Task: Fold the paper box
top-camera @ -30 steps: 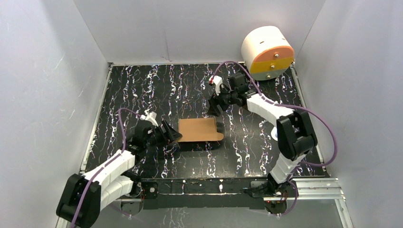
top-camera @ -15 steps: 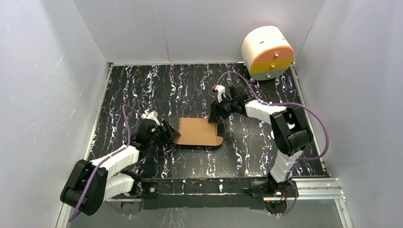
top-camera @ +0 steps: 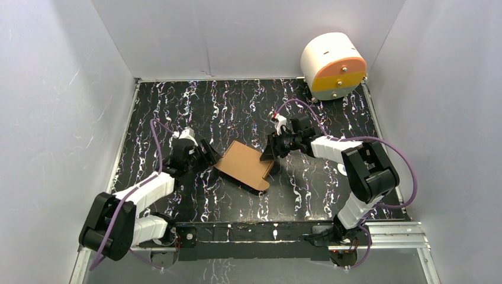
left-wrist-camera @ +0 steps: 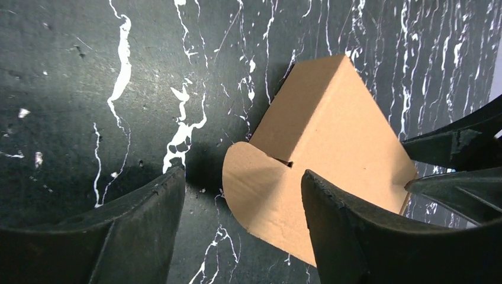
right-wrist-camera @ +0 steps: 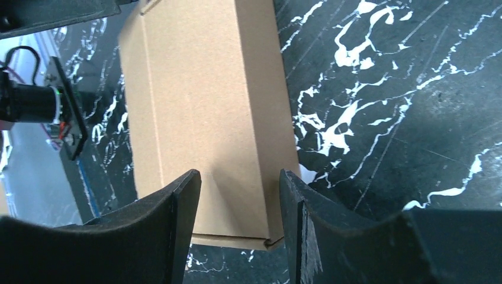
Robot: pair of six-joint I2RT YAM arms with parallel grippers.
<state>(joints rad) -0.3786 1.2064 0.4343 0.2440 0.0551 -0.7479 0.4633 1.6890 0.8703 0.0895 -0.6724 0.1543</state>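
The paper box (top-camera: 243,165), a folded-up form of plain brown corrugated cardboard with standing side walls and a rounded flap (left-wrist-camera: 257,183) at one corner, is lying on the black, white-streaked desk (top-camera: 237,106). It is sitting a little nearer the near edge than the far one, about midway between the left and right edges, and is turned diagonally to them.

The left gripper (top-camera: 208,155) is sitting low at the box's left corner. Its fingers are standing spread, and in the left wrist view the rounded flap is showing in the gap just ahead of them.

The right gripper (top-camera: 273,154) is reaching over the box's far right corner. Its fingers are also standing apart, with the flat cardboard face showing between them in the right wrist view.

A white cylinder (top-camera: 331,64) with an orange-and-yellow face is standing at the desk's far right corner, well apart from the box.
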